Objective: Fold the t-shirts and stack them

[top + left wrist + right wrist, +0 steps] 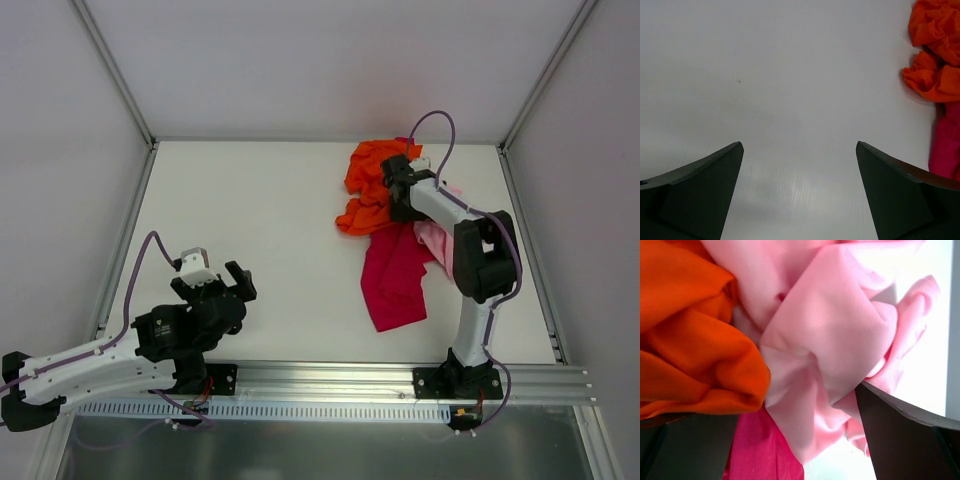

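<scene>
1. Table (250,220): white surface. All cloth lies on its right half, toward the far edge.
2. Orange t-shirt (368,190): crumpled into a bunch and not yet folded. It forms the far-left part of the pile and is pressed against the pink cloth.
3. Pink t-shirt (835,335): crumpled. In the top view it lies on the right side of the pile and is largely hidden under the right arm.
4. Magenta t-shirt (395,280): the flattest of the three. It extends from under the bunch toward the near edge, so its long axis runs roughly far to near.
5. Right fingers (905,440): spread wide, with nothing clamped between them. They are lowered onto the pile at the seam where orange meets pink. A pink fold bulges into the gap between them, orange lies to the left, and a strip of magenta shows below. Whether the cloth is actually touched cannot be told.
6. Left fingers (695,195): spread wide and empty. They are held over bare table near the arm's base, well apart from the pile. In the left wrist view the cloth appears only at the right margin.
7. Governing relation: the pile lies directly under the right fingers and far to the right of the left fingers, so the right arm is judged the nearer. The pink fold is judged the likeliest first grasp. No shirt has been separated, folded or stacked.
</scene>
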Controlling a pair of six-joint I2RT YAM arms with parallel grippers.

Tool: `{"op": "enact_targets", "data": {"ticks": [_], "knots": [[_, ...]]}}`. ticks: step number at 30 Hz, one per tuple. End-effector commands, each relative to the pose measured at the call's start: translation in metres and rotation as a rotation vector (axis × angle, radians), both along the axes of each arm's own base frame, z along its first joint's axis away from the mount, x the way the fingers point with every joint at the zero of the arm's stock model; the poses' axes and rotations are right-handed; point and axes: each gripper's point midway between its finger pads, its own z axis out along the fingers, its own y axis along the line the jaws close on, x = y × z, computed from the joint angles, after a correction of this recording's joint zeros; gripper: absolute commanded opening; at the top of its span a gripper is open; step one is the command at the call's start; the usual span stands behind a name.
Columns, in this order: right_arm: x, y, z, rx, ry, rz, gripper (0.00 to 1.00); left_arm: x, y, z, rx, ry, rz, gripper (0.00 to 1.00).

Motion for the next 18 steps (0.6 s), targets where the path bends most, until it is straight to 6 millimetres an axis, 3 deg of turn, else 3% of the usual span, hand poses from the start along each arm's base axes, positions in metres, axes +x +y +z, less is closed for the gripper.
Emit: {"op": "enact_targets", "data": {"ticks": [1, 3, 5, 6, 7, 11, 14, 18], "knots": [[-0.006, -0.024, 0.037, -0.09, -0.067, -0.087, 1.0, 0.001, 0.0, 0.002, 0.006, -0.013, 0.001, 0.99], [-0.002, -0.005, 0.035, 0.004, -0.094, -0.004, 1.0, 0.001, 0.0, 0.002, 0.008, -0.011, -0.001, 0.99], [-0.004, 0.049, 0.033, 0.259, -0.108, 0.219, 1.0, 0.001, -0.002, 0.003, 0.013, -0.014, -0.01, 0.99], [0.002, 0.052, 0.049, 0.27, -0.167, 0.242, 1.0, 0.001, -0.003, 0.003, 0.014, -0.013, -0.014, 0.99], [-0.007, 0.067, 0.045, 0.348, -0.148, 0.305, 1.0, 0.002, -0.004, 0.003, 0.015, -0.014, -0.018, 0.99], [-0.016, 0.099, 0.09, 0.445, -0.245, 0.442, 1.0, 0.002, -0.007, 0.001, 0.025, -0.011, -0.028, 0.99], [-0.028, 0.111, 0.121, 0.476, -0.291, 0.51, 1.0, 0.003, -0.009, 0.001, 0.03, -0.009, -0.031, 0.99], [-0.041, 0.134, 0.123, 0.616, -0.265, 0.546, 1.0, 0.003, -0.009, 0.002, 0.029, -0.011, -0.034, 0.99]]}}
